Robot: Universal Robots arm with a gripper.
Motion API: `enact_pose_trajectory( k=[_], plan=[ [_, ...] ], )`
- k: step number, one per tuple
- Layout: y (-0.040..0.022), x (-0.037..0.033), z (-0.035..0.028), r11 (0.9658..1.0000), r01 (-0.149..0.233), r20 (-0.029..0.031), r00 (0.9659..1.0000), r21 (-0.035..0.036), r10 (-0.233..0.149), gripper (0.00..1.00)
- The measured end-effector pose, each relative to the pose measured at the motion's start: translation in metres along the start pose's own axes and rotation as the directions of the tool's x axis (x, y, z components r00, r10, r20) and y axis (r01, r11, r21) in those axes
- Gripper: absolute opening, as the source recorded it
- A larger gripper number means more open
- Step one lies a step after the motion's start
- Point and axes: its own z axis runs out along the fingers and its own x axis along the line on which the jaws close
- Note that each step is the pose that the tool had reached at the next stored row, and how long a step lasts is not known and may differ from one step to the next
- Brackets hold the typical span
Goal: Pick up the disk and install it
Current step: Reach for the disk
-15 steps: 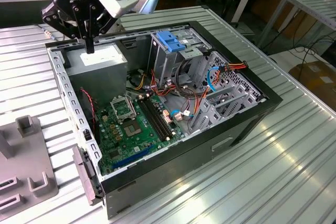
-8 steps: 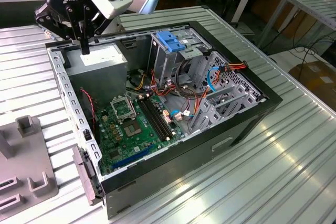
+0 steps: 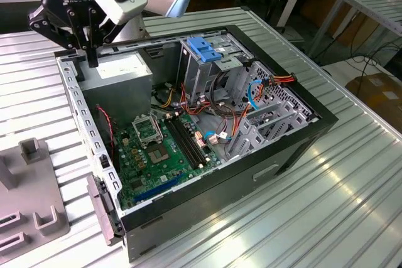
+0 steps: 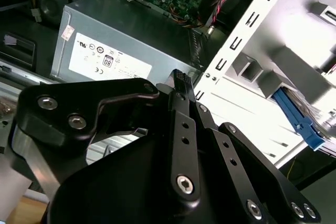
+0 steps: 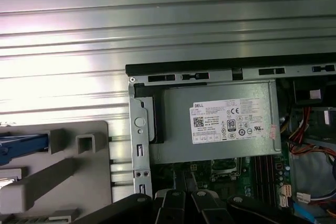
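One arm is at work over an open desktop computer case (image 3: 317, 119) lying on its side on a ribbed metal table (image 3: 326, 218). From where I look on in the exterior view, the gripper (image 3: 93, 61) hangs at about ten o'clock of the case, pointing straight down above the grey power supply (image 3: 116, 70) with its white sticker. Its fingers (image 4: 180, 78) are drawn narrow, tips together, with nothing between them, and they are not touching the power supply.

Inside the case the green motherboard (image 3: 157, 149) fills the floor toward six o'clock. The metal drive cage with a blue plastic top (image 3: 204, 48) stands at twelve o'clock, with red, yellow and blue cables trailing off toward two o'clock.

Outside the case, at eight o'clock on the exterior view's left, sits a grey slotted fixture (image 3: 38, 208). The disk (image 5: 23, 141) is there, well apart from the gripper. In both wrist views just its blue bracket edge (image 4: 296, 120) pokes out against the fixture's blocks, and I cannot make out its labelled face.
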Motion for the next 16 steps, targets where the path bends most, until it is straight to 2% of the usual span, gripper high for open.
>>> enact_pose_trajectory(
  k=[16],
  plan=[
    [-0.0015, 0.0208, -0.0001, 1.0, 0.0, 0.0, 1.0, 0.0, 0.0, 0.1]
  ],
)
